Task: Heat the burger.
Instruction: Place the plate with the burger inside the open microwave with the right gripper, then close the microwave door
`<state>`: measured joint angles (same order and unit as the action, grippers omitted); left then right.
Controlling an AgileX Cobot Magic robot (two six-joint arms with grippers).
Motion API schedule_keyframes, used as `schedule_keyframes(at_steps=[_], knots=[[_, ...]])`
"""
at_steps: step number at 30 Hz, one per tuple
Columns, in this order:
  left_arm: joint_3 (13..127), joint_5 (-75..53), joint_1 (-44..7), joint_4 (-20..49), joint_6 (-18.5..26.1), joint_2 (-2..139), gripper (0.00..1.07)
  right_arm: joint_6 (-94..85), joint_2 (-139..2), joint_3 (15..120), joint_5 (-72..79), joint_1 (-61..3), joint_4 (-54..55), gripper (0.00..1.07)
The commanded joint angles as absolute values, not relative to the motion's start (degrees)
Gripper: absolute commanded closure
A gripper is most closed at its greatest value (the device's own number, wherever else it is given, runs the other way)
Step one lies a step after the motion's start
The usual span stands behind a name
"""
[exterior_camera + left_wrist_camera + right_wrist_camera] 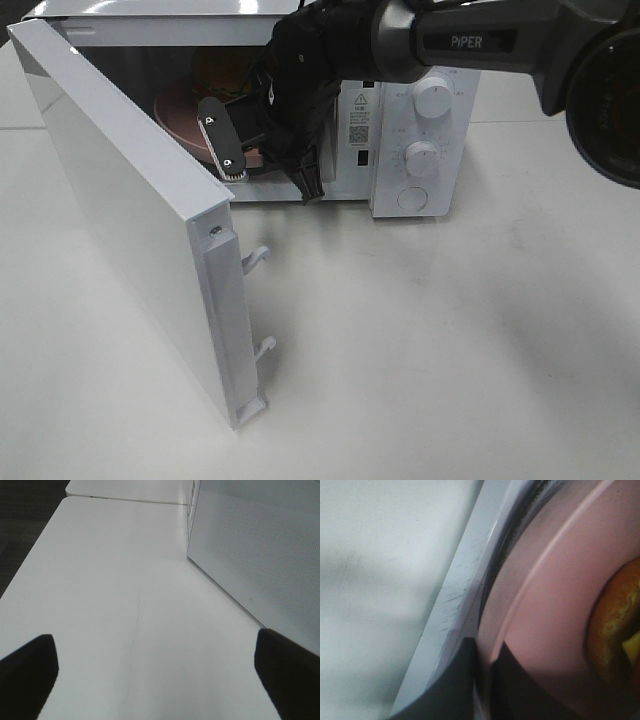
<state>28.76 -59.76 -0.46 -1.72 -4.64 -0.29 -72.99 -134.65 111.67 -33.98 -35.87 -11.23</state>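
The burger (214, 72) sits on a round pink plate (178, 118) inside the open white microwave (420, 140). My right gripper (246, 152) reaches into the oven's mouth and is shut on the plate's near rim. The right wrist view shows its dark fingers (462, 680) pinching the pink plate's rim (540, 605) at the oven's sill, with the burger's golden bun (615, 625) at the edge. My left gripper (155, 675) is open and empty, low over the white table (125, 580); it is out of the exterior view.
The microwave door (130, 210) swings wide open to the front left, its latch hooks (256, 258) sticking out. Two dials (432, 98) are on the oven's right panel. A white dotted panel of the microwave (260, 555) stands close beside my left gripper.
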Motion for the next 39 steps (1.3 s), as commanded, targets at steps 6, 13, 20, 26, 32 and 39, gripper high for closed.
schedule_keyframes(at_steps=[6,13,20,26,32,39], knots=[[28.6,-59.3,-0.4,-1.8,-4.6,-1.5,0.07,-71.5,-135.9,113.8,-30.6,-35.6,-13.4,1.05],[28.6,-59.3,-0.4,-1.8,-4.6,-1.5,0.07,-69.5,-136.3,113.8,-30.7,-35.6,-13.3,0.94],[28.6,-59.3,-0.4,-1.8,-4.6,-1.5,0.07,-68.7,-136.3,113.8,-32.5,-35.6,-12.6,0.7],[28.6,-59.3,-0.4,-1.8,-4.6,-1.5,0.07,-69.2,-135.3,113.7,-33.2,-35.6,-8.7,0.55],[28.6,-59.3,-0.4,-1.8,-4.6,-1.5,0.07,-69.2,-132.6,110.4,-33.1,-35.6,-5.3,0.44],[28.6,-59.3,-0.4,-1.8,-4.6,-1.5,0.07,-69.1,-128.2,101.2,-27.8,-35.0,-4.8,0.36]])
